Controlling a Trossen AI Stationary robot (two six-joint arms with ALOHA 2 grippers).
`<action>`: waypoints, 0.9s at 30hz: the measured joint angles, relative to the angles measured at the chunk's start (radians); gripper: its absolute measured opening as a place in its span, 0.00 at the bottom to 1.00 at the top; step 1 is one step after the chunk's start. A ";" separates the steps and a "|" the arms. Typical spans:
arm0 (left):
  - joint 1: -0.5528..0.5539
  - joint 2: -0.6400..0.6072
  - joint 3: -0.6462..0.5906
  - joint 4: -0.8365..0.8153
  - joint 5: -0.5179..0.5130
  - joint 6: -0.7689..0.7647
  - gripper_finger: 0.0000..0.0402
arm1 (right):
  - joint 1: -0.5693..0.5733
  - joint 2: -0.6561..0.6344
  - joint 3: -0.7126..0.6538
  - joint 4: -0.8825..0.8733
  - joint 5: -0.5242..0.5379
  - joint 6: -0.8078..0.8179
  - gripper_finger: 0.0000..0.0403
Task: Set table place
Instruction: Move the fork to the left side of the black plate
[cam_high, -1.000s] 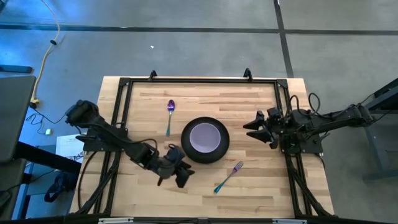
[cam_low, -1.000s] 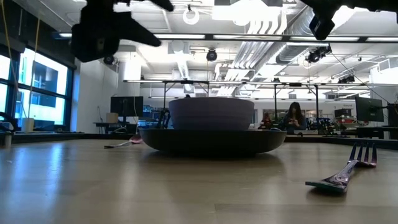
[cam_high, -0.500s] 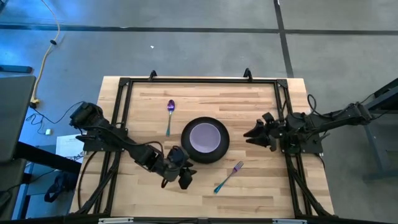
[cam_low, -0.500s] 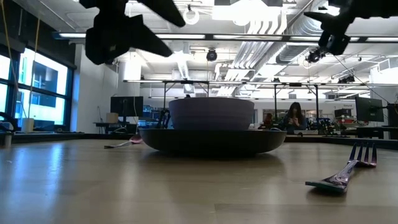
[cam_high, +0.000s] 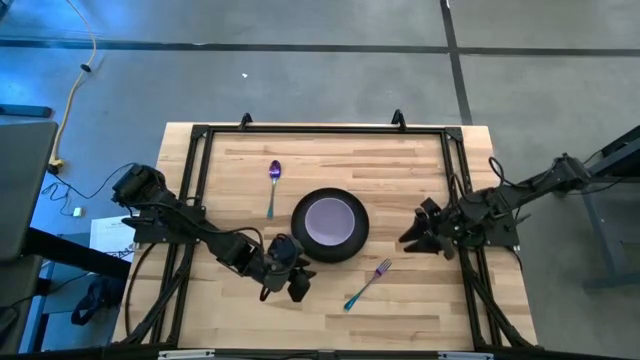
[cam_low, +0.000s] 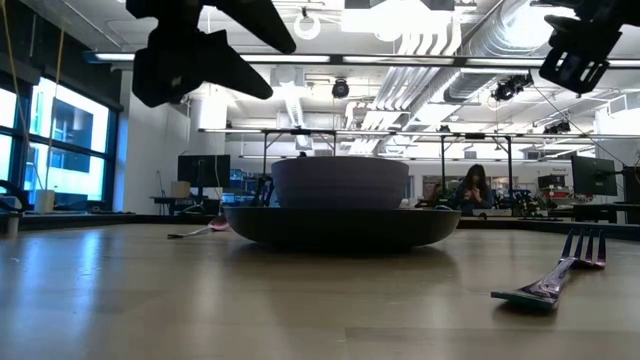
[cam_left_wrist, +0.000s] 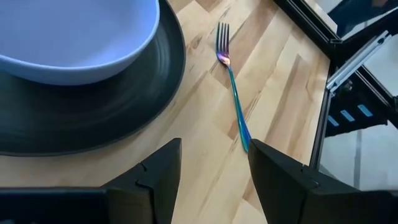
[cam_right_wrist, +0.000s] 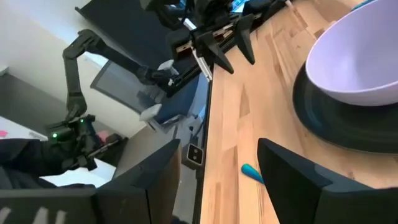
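Observation:
A lavender bowl (cam_high: 328, 220) sits in a dark grey round plate (cam_high: 302, 243) at the middle of the wooden table (cam_high: 400, 160). The purple-headed, blue-handled spoon (cam_high: 273, 186) lies flat on the table to the plate's far left. The teal-handled fork (cam_high: 368, 283) lies flat to its near right. My left gripper (cam_high: 301, 282) hovers open above the table, near-left of the plate, pointing toward the fork (cam_left_wrist: 232, 93). My right gripper (cam_high: 412, 232) hangs open above the table's right side, facing the plate (cam_right_wrist: 348, 134).
A black metal frame (cam_high: 200, 135) runs along the table's left, far and right sides. Bare wood lies near the front edge (cam_high: 330, 335). A person (cam_low: 472, 188) sits far off in the room behind.
My right gripper has swung toward the table's near edge, sunk a little and rolled, staying open. My left gripper has turned slightly in place. The plate, bowl, spoon and fork have not moved.

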 joint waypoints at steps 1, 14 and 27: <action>0.000 0.000 0.000 0.000 0.000 -0.004 0.43 | 0.005 0.000 0.000 0.000 0.001 0.003 0.51; -0.006 0.035 0.008 0.072 0.095 -0.046 0.43 | 0.053 0.001 0.000 0.003 0.155 0.023 0.51; -0.006 0.052 0.019 0.117 0.028 -0.030 0.43 | 0.117 0.014 0.000 -0.007 0.172 0.078 0.51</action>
